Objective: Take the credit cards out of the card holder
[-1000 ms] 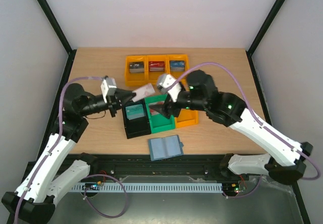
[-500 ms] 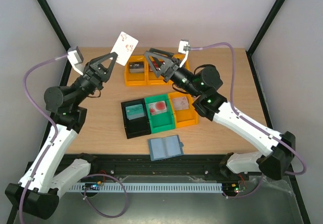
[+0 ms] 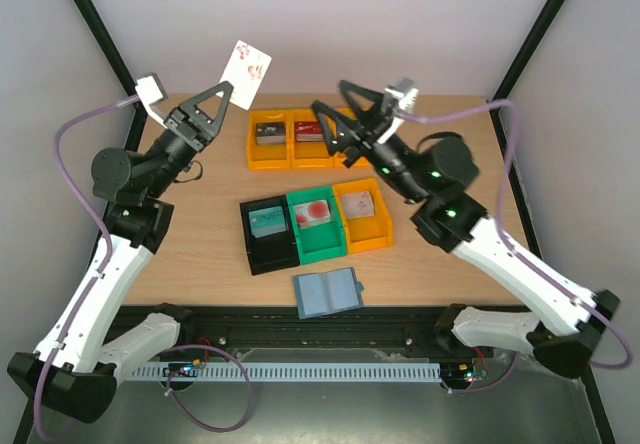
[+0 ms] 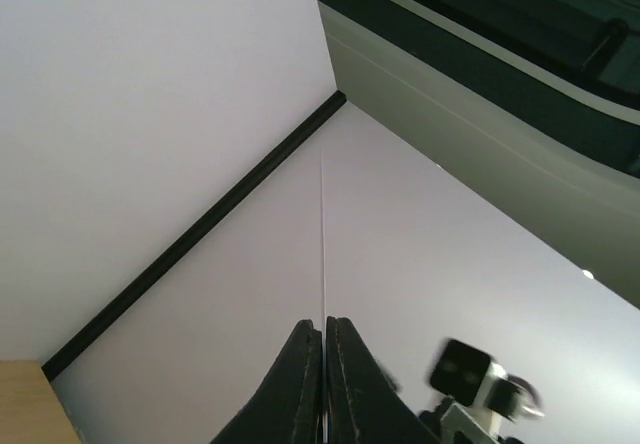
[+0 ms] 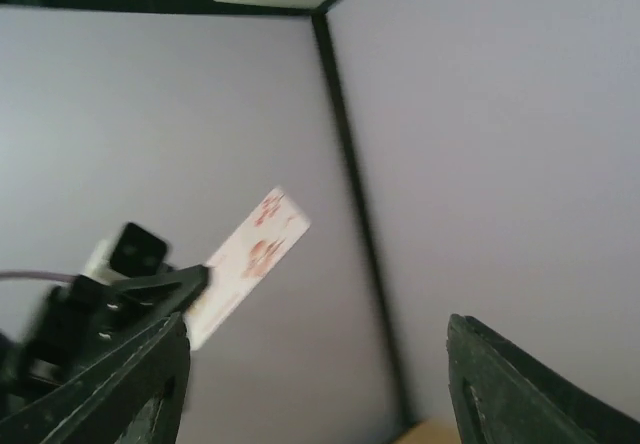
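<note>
Surface: one wooden table (image 3: 200, 254), light brown, my two arm bases at its near edge.
Room: pale walls (image 3: 330, 24) on three sides, with two black frame posts (image 3: 95, 24) slanting up at the back corners.

Bins, six in all:
- three orange bins (image 3: 268, 154) side by side in a back row
- one black bin (image 3: 270, 249), one green bin (image 3: 322, 244) and one orange bin (image 3: 372, 232) in a front row

Card holder (image 3: 328, 292): one, slate-blue, lying open and flat near the table's front edge, just in front of the green bin.

Credit cards (image 3: 267, 222) in view: stacks lying in two of the back bins, one card in each front bin. My right gripper hides the inside of the third back bin.

Another is a white credit card (image 3: 246, 69) with red marks, raised well above the table's back left. My left gripper (image 3: 230, 94) has its fingers pressed together on the card's lower edge.

My right gripper (image 3: 340, 122) is spread wide and pinches nothing, lifted over the back row.
</note>
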